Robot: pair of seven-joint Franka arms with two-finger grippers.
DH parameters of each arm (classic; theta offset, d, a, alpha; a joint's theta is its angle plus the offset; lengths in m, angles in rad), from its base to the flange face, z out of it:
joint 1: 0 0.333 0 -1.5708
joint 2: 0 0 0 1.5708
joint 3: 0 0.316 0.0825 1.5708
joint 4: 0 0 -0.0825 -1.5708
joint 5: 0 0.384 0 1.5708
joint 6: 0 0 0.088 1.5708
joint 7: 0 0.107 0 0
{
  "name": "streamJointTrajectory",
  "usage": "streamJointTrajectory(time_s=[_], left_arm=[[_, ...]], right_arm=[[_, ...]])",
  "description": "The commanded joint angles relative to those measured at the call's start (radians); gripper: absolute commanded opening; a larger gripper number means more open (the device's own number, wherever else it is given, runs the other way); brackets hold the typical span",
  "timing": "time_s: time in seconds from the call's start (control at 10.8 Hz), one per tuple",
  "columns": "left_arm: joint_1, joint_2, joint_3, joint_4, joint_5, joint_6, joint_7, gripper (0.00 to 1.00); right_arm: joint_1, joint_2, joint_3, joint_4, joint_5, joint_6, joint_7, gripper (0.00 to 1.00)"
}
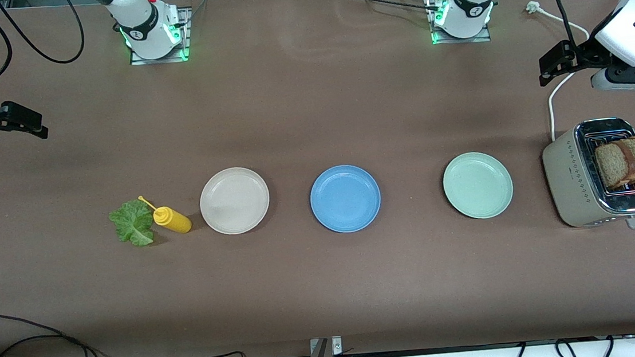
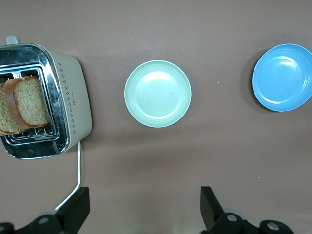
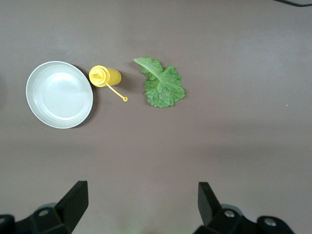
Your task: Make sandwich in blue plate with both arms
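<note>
Spreading wide with nothing held, the fingers (image 2: 73, 209) of the left gripper (image 1: 563, 62) are seen in the left wrist view framing bare counter (image 1: 312, 115), with the toaster (image 1: 599, 174) just ahead of them; this gripper hangs over the counter at the left arm's end, above the toaster's white cord (image 1: 551, 100). The right gripper (image 1: 19, 121) is likewise fully open and empty, poised over the counter at the right arm's end, with the lettuce leaf (image 1: 133, 221) nearer to the front camera than the spot below it. Both arms are drawn back and held high, apparently so each wrist camera looks down on its own ingredients. Two bread slices (image 1: 623, 160) stand upright in the toaster's slots, raised well above the top and probably easy to pinch. The lettuce lies flat beside a tipped yellow squeeze bottle (image 1: 173, 220). Three plates are lined up between these supplies: a beige-white plate (image 1: 234, 200), the blue plate (image 1: 345, 198) in the middle, and a mint-green plate (image 1: 478, 184). The blue plate is bare, so no part of the sandwich is judged to have been laid yet.
</note>
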Motion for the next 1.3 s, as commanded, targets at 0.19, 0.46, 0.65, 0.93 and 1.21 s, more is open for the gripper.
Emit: streamJointTrajectory(time_s=[0.19, 0.46, 0.65, 0.93, 1.21], left_arm=[[0.007, 0.011, -0.001, 0.03, -0.019, -0.024, 0.022, 1.0], [0.007, 0.011, -0.001, 0.03, -0.019, -0.024, 0.022, 1.0], [0.009, 0.011, -0.001, 0.028, -0.019, -0.024, 0.022, 1.0], [0.015, 0.013, 0.0, 0.023, -0.019, -0.024, 0.025, 1.0], [0.053, 0.029, -0.001, 0.025, -0.019, -0.021, 0.028, 1.0]], right_arm=[[-0.007, 0.001, 0.002, 0.018, 0.006, -0.02, -0.009, 1.0], [-0.007, 0.001, 0.002, 0.018, 0.007, -0.02, -0.012, 1.0], [-0.007, 0.001, 0.002, 0.018, 0.007, -0.02, -0.016, 1.0], [-0.008, 0.001, 0.002, 0.018, 0.007, -0.018, -0.019, 1.0], [-0.008, 0.001, 0.002, 0.018, 0.007, -0.02, -0.019, 1.0]])
